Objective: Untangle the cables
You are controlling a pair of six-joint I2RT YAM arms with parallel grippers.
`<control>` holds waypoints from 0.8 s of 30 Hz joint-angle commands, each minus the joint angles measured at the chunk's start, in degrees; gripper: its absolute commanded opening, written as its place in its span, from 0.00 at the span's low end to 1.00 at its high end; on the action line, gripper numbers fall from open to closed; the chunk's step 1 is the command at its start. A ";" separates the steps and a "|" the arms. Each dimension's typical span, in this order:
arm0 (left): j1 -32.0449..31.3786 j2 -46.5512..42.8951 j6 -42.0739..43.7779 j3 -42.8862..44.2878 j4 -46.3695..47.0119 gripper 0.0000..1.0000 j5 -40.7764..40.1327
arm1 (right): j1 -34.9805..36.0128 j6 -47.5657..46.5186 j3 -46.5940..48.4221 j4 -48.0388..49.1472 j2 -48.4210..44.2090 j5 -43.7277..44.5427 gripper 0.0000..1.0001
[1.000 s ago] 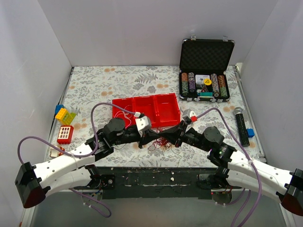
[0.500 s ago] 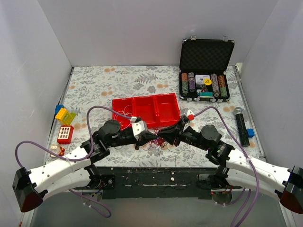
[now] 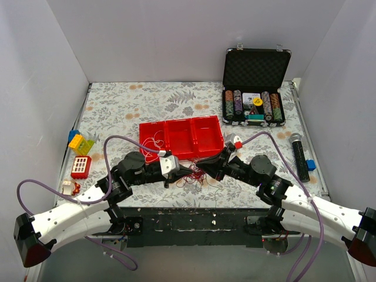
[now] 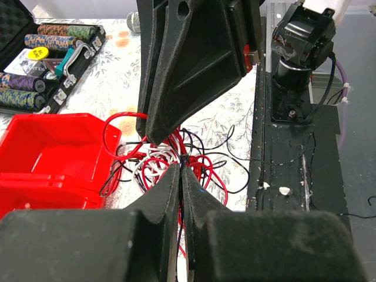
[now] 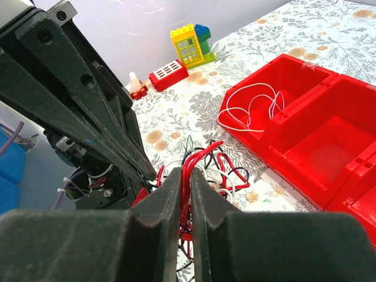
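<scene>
The cables (image 3: pixel 195 175) form a small knot of thin red, black and white wires held up above the flowered cloth, just in front of the red tray (image 3: pixel 182 136). My left gripper (image 3: pixel 188 170) comes in from the left and my right gripper (image 3: pixel 203 170) from the right, tips almost meeting over the knot. In the left wrist view the left gripper (image 4: pixel 181 170) is shut on a thin dark strand, with the tangle (image 4: pixel 158 161) just beyond. In the right wrist view the right gripper (image 5: pixel 185 175) is shut on a bunch of red strands (image 5: pixel 202 154). One white wire (image 5: pixel 249 103) lies in the tray's left compartment.
An open case of poker chips (image 3: pixel 254 88) stands at the back right, and a black microphone (image 3: pixel 299 155) lies along the right edge. Toy blocks (image 3: pixel 81 143) and a red block (image 3: pixel 81 167) sit at the left. The table's black front edge (image 4: pixel 294 153) runs close to the knot.
The left arm has drawn back to the left and nearer, taking the knot a little that way. The right gripper hardly moved, and its jaws parted, then closed again.
</scene>
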 commanded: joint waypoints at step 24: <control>-0.82 -3.10 7.42 -1.22 -1.01 0.00 1.57 | -0.24 3.06 1.99 8.32 2.92 -3.21 0.36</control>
